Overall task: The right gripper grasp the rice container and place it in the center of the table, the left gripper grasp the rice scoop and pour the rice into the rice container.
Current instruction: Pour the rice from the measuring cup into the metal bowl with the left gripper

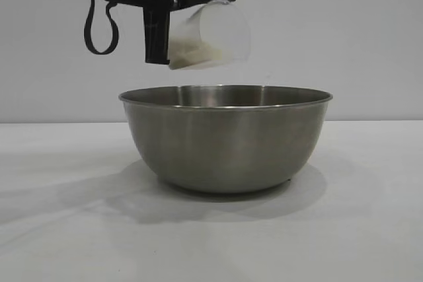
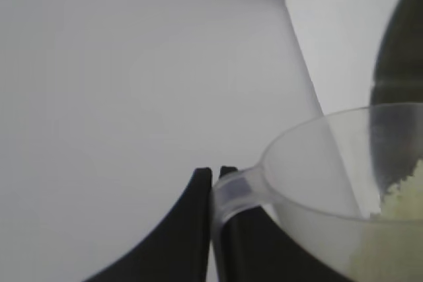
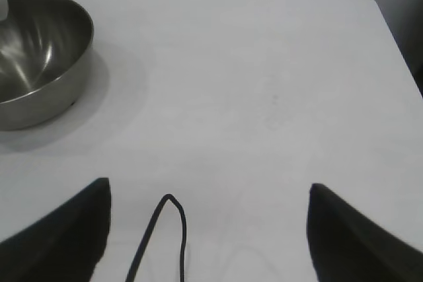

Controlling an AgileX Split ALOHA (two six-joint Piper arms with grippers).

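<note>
Your bench [image 1: 59, 229] is the plain white surface that carries everything here, with a pale grey wall behind it. On it stands the rice container [image 1: 225, 140], upright and about central in the exterior view, its rolled rim level and its shadow spread on the bench around the base. You can see the same container [image 3: 36, 57] in the right wrist view, off to one side and well apart from that arm, with its shiny inside showing no grains in the part that is visible.

Above the container, towards its left half, your left claw [image 1: 188, 4] hangs from the arm that comes in along the top edge of the exterior view. It is clenched on the loop handle of the rice scoop [image 1: 215, 34], and in the left wrist view you see the two dark fingers [image 2: 195, 229] pressed against either side of that handle [image 2: 234, 193]. The scoop is clear of the container's rim, not touching it, and tipped over on its side.

Your right claw [image 3: 208, 229] is released: its two fingers stand wide apart over bare bench, away from the container, with a thin black cable [image 3: 168, 229] looping between them.

The rice [image 1: 192, 52] lies heaped against the lower side of the tilted scoop, all of it inside the cup
</note>
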